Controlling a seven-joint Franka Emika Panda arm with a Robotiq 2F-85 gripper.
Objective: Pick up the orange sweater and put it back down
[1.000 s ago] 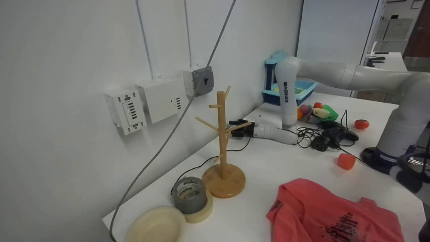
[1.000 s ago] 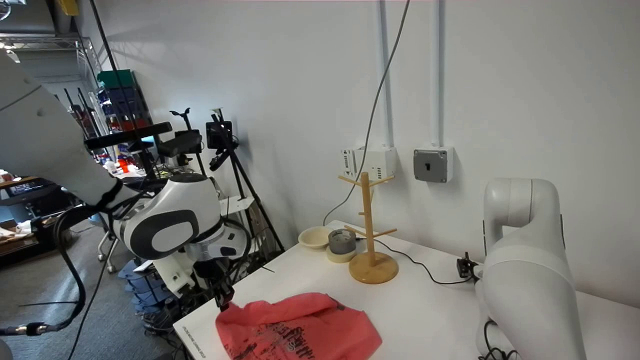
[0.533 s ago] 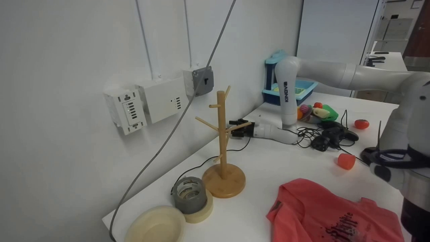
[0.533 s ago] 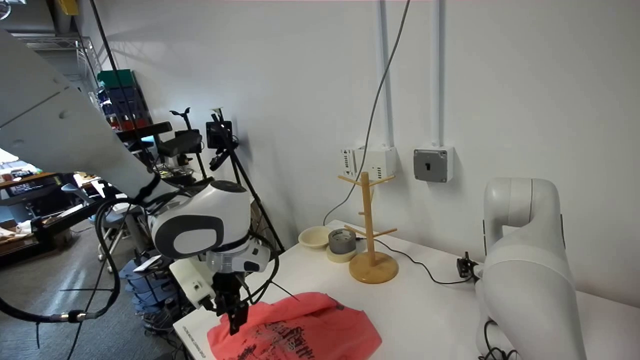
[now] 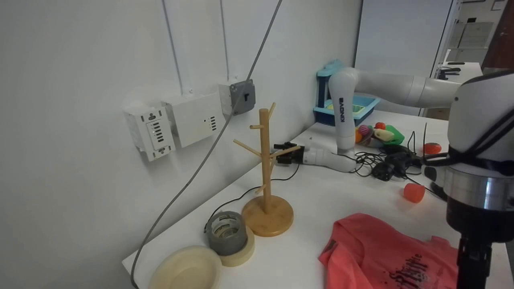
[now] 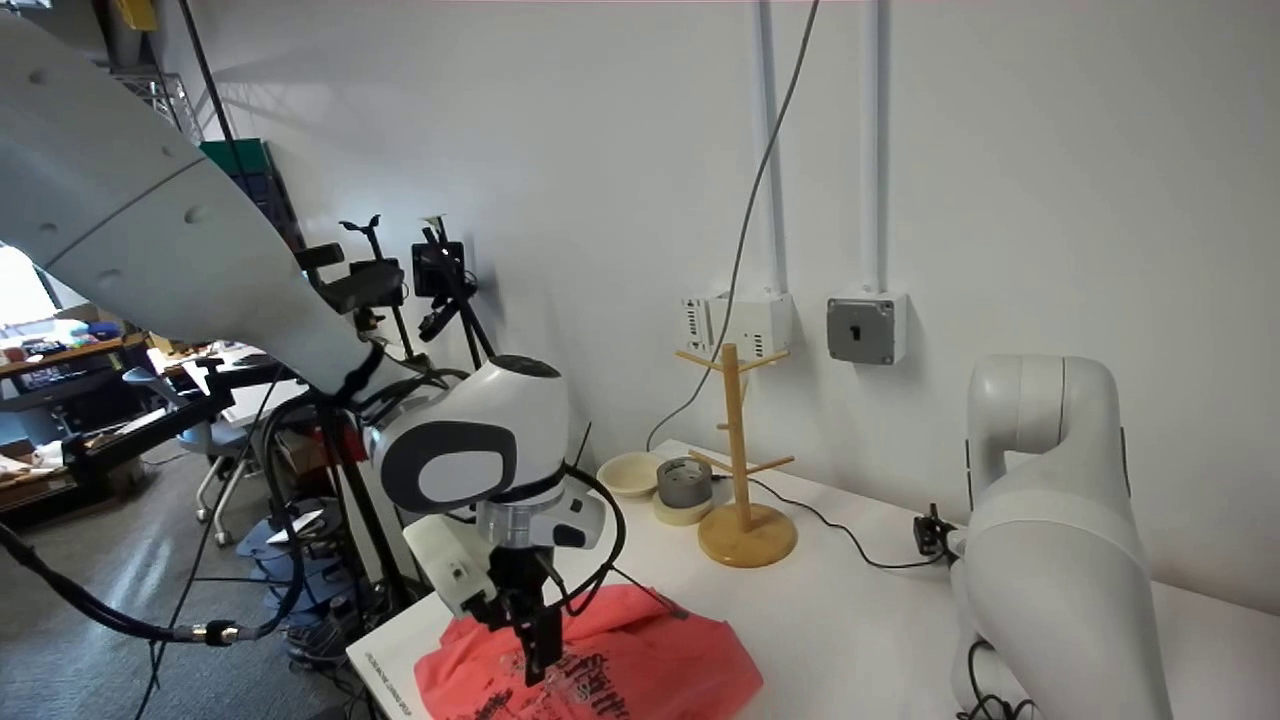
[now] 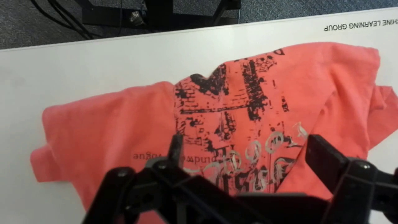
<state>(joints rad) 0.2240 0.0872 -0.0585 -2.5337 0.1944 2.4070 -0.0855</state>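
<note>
Left to right across an exterior view, all places taken from the wooden mug tree [image 5: 265, 168], upright on the white table [image 5: 293, 265].

Shallow cream bowl [image 5: 186, 275]: left of the tree, nearer the camera. Grey duct tape roll [image 5: 227, 244], stacked on a masking tape roll [image 5: 243, 257]: just beside the tree's round base, left side. Kinova arm [image 5: 344, 106]: right of the tree and farther back. Orange sweater [image 5: 385, 251]: laid on the table to the right of the tree, nearer the camera, well apart from the base. Black game controllers [image 5: 397, 161]: right of the tree, farther back than the sweater. Robotiq gripper [image 7: 249, 154]: farthest right of the tree, pointing down; in both exterior views it overlaps the sweater.

Lie of the sweater: coral cloth, spread and creased. Wrist view has its visible width running side to side, roughly parallel to the lettered table edge [image 7: 351, 26], a folded end sticking out at left and another at right. Dark print reads upside down there, letter tops facing away from that edge, toward the tree's side of the table; feet toward the edge. Lower part passes behind the gripper and out of frame, so the full long axis cannot be settled.

Jaws: wide apart, nothing gripped. Left to right in the wrist view, one of the black fingers [image 7: 175, 149], then slack printed cloth, then the other finger. Whether the tips touch the cloth, cannot tell.
</note>
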